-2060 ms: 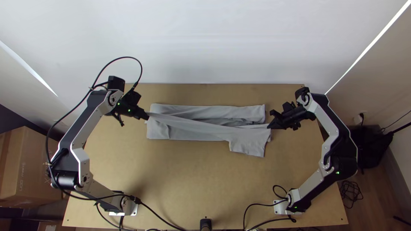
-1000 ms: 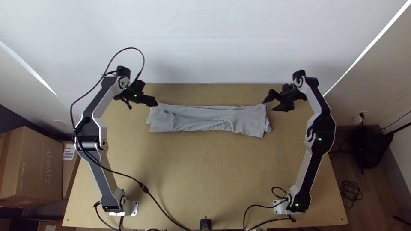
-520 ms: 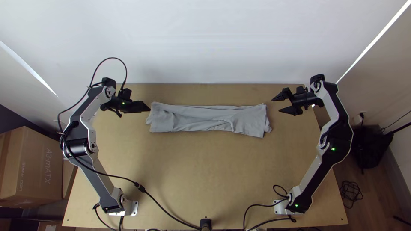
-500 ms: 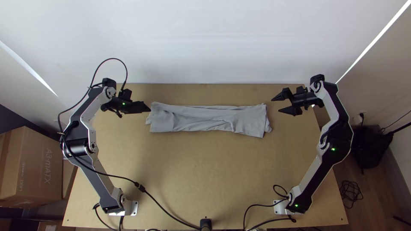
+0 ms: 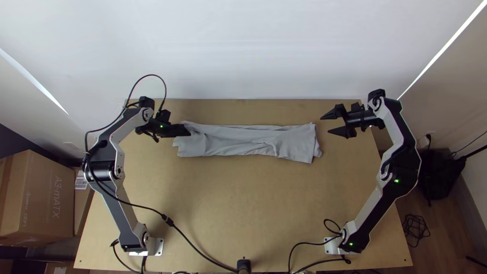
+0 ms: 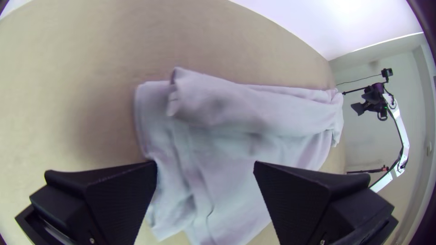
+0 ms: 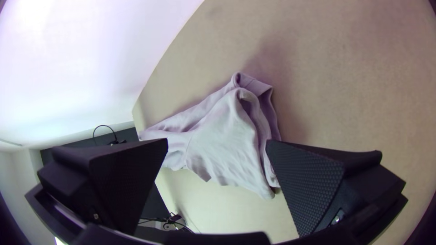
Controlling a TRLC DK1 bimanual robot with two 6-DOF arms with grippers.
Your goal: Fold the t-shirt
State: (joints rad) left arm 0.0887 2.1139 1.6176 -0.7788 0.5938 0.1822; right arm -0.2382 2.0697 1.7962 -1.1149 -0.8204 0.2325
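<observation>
In the top view my left gripper (image 5: 186, 130) is at the left end of the grey t-shirt (image 5: 243, 140), which lies as a long narrow folded strip with wrinkles. My right gripper (image 5: 324, 125) stands open just beyond the strip's right end, apart from the cloth. In the left wrist view my left gripper (image 6: 205, 168) is open, with the shirt (image 6: 272, 109) seen past and between its fingers. Between the open fingers of my right gripper (image 7: 217, 145) in the right wrist view appears the shirt's layered end (image 7: 218, 131).
The wooden table (image 5: 238, 213) extends in front of the shirt toward both arm bases. A white wall (image 5: 243, 50) rises behind its far edge. A black cable (image 5: 195, 250) crosses the near left part, and cardboard boxes (image 5: 40, 193) stand left of the table.
My left gripper first let go of the shirt and drew back left, then came right over its left end. The right gripper moved away toward the white wall, open. The shirt's near flap went over onto the strip.
</observation>
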